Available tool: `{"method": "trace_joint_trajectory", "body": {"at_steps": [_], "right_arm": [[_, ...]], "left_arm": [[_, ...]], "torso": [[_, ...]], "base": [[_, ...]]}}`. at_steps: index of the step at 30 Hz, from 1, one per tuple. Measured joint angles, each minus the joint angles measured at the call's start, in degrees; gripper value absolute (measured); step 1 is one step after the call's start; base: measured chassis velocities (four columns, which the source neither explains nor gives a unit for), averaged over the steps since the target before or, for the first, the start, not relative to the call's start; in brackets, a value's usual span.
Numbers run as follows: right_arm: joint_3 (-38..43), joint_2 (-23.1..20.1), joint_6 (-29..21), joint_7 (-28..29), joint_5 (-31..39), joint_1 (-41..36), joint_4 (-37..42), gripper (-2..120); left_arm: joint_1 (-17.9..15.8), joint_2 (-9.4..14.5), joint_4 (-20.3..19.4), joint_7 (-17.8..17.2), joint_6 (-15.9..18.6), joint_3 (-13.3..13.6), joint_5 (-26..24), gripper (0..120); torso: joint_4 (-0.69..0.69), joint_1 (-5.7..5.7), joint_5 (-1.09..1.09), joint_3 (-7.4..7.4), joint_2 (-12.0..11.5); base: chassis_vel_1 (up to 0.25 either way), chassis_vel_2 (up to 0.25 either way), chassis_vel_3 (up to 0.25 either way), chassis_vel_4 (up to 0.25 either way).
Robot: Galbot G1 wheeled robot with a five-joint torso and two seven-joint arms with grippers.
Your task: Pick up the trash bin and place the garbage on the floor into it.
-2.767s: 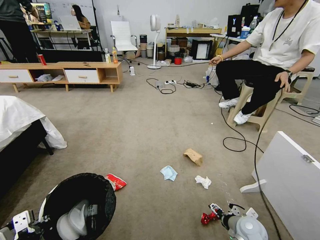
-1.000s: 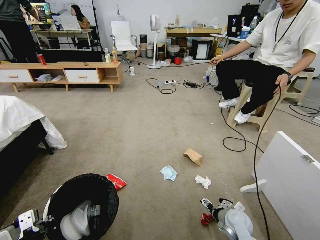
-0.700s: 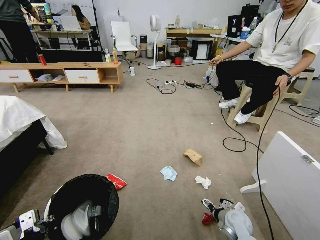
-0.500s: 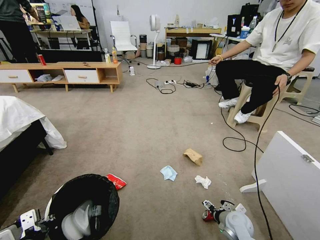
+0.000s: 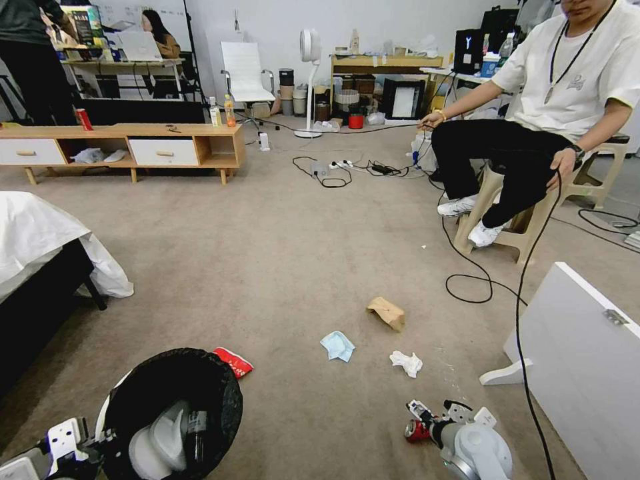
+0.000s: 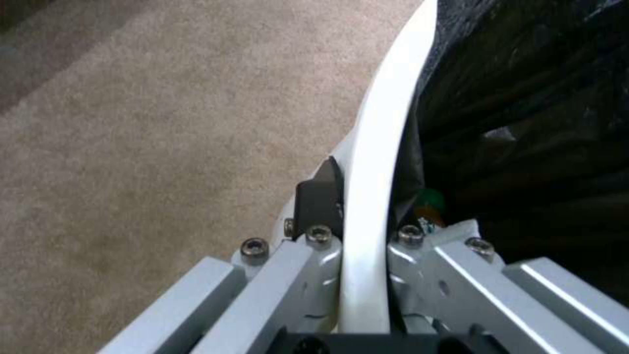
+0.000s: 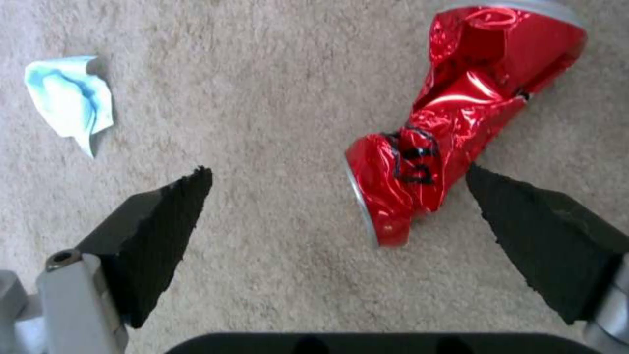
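Observation:
The trash bin [image 5: 170, 407], white with a black bag, hangs at the lower left, a bottle and white moulding inside. My left gripper [image 5: 67, 443] is shut on its white rim [image 6: 367, 196]. My right gripper [image 5: 427, 417] is open low over the floor [image 5: 267, 267]. The crushed red can [image 7: 452, 113] lies between its black pads [image 7: 164, 221], nearer one pad. More garbage lies on the carpet: a red-white snack packet [image 5: 233, 362] beside the bin, a light blue mask [image 5: 337, 346], a white tissue [image 5: 407, 363] and a brown paper bag [image 5: 387, 313].
A white panel [image 5: 580, 360] leans at the right with a black cable [image 5: 520, 320] running past it. A bed with a white sheet [image 5: 40, 247] stands at the left. A person sits on a stool [image 5: 507, 233] at the far right. A low wooden cabinet [image 5: 167, 150] is at the back.
My right gripper has moved left and now straddles the crushed can, which has turned a little. The bin in my left gripper has drifted slightly right.

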Motion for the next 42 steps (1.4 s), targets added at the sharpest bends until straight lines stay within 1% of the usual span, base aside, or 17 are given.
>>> {"method": "trace_joint_trajectory", "body": {"at_steps": [19, 32, 42], "right_arm": [[1.2, 0.4, 0.9, -1.1, -1.3, 3.3, -5.5, 99], [1.6, 0.7, 1.1, -1.2, -2.1, 3.0, -6.1, 99], [1.0, 2.0, 1.7, -3.2, -5.0, 4.8, -10.6, 97]], "left_arm": [[0.8, 0.2, -0.5, 0.3, 0.0, 0.1, 0.2, 2], [0.8, 0.1, -0.4, 0.3, 0.0, 0.2, 0.2, 2], [1.3, 0.1, -0.5, 0.7, -0.1, -0.3, 0.2, 2]], "torso": [[0.00, 0.00, 0.00, 0.00, 0.0], [0.00, 0.00, -0.01, 0.00, 0.0], [0.00, 0.00, 0.00, 0.00, 0.0]], "base": [[0.000, 0.000, 0.000, 0.000], [0.000, 0.000, 0.000, 0.000], [0.000, 0.000, 0.000, 0.000]]}}
